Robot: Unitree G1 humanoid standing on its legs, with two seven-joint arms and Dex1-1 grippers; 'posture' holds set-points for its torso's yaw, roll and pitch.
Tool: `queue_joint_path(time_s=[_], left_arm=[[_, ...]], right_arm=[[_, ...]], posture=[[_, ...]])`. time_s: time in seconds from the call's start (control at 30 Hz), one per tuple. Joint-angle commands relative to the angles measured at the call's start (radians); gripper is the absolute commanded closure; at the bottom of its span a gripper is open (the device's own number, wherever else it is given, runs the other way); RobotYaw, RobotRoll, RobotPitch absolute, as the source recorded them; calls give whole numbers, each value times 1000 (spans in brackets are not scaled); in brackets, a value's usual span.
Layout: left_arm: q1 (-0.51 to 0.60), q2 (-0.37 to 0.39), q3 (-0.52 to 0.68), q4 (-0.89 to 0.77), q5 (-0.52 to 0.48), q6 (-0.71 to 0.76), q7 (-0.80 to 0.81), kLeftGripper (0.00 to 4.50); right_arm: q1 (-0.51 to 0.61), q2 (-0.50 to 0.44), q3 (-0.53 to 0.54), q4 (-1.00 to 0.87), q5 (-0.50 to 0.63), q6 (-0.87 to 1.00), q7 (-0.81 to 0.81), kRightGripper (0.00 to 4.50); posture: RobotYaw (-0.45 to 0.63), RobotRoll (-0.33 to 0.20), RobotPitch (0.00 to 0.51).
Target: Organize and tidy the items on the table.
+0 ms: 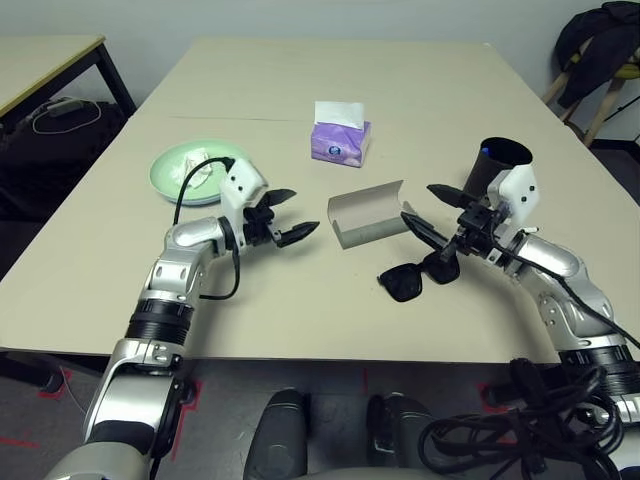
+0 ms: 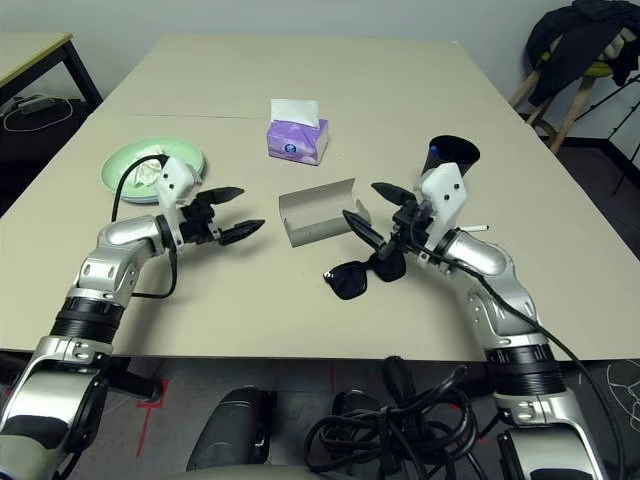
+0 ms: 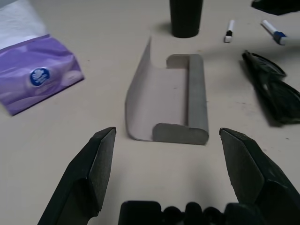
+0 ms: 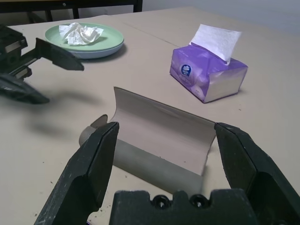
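A: Status check. Where are the 2 grippers?

B: Left gripper (image 1: 292, 214) hangs just above the table (image 1: 300, 90), between the green plate (image 1: 170, 175) and the open glasses case (image 1: 368, 215). Its fingers stand fully apart and hold nothing. Right gripper (image 2: 365, 208) hangs on the other side of the case, also fully spread and empty. Both point inward at the case from opposite sides.

A: Location of each item?

B: Glasses case: centre of the table, lid up, nothing visible inside. Sunglasses (image 1: 415, 277): loose on the table just in front of the case, beneath the right gripper. Crumpled tissue (image 4: 82, 33): lying on the green plate, which appears to sit on a blue plate (image 4: 96, 50) underneath. Black cup (image 1: 497, 167): upright behind the right wrist. Pens (image 3: 273, 32): 2 of them, lying apart near the cup. Tissue box (image 1: 340, 137): behind the case.

A: Progress?

B: Judged partial. The plates look stacked and the tissue is collected on them. Remaining, by my reading: sunglasses into the case, case closed, pens probably placed in the cup.

A: Current step?

B: Likely the case and sunglasses, since both grippers face them.
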Motion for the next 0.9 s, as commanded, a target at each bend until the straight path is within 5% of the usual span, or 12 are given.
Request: queue_joint_path(time_s=[0.03,0.33,0.53,0.9], left_arm=[[22,4,-19,-19,-15,-36,-59,28],[46,11,-48,-54,-68,-20,-206,28],[57,8,-71,-54,-61,-56,-261,28],[44,20,-91,-49,-28,-86,-260,28]], right_arm=[[-6,-25,-21,-17,13,20,28,0],[-4,-70,-7,-88,17,87,58,0],[-102,-174,79,-156,-110,163,64,0],[-254,-482,274,-403,-202,362,352,0]], posture=[[97,0,118],[72,0,150],[64,0,159],[65,0,165]])
